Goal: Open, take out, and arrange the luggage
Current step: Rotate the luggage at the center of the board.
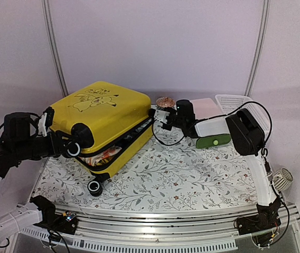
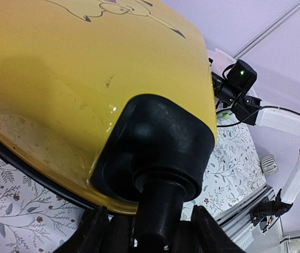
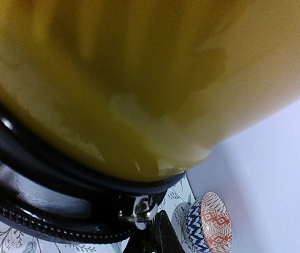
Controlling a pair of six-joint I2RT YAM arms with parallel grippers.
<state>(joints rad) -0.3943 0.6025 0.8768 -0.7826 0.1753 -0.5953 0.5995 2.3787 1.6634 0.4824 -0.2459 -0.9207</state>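
1. The free caster wheel (image 1: 95,187) of the luggage (image 1: 108,113) sits nearer than the left gripper (image 1: 70,147), at the suitcase's near corner on the floral tablecloth (image 1: 192,179).
2. The left gripper is at the luggage's near-left end. Its jaws are part-spread, with one finger (image 2: 95,232) on each side of a second caster wheel (image 2: 158,211), and they look clamped on it. The black wheel housing (image 2: 155,142) is directly ahead of the fingers.
3. The luggage lies flat, drawing side up, between the two grippers. The lid is ajar along the edge right of the left gripper, and patterned contents (image 1: 108,154) show in the gap.
4. The right gripper (image 1: 158,117) is at the luggage's far-right corner with its fingers pressed together. In the wrist view the gripper (image 3: 152,237) sits just under the metal zipper slider (image 3: 141,208), and the zipper track (image 3: 34,224) runs off to its left. It cannot be told whether the pull tab is caught between the fingers.
5. A small patterned bowl (image 1: 166,101) stands just beyond the right gripper, apart from the shell.
6. A pink-and-green drawer box (image 1: 213,134) lies behind the right gripper, under that arm.
7. A white mesh basket (image 1: 234,100) stands farther right and beyond the drawer box.
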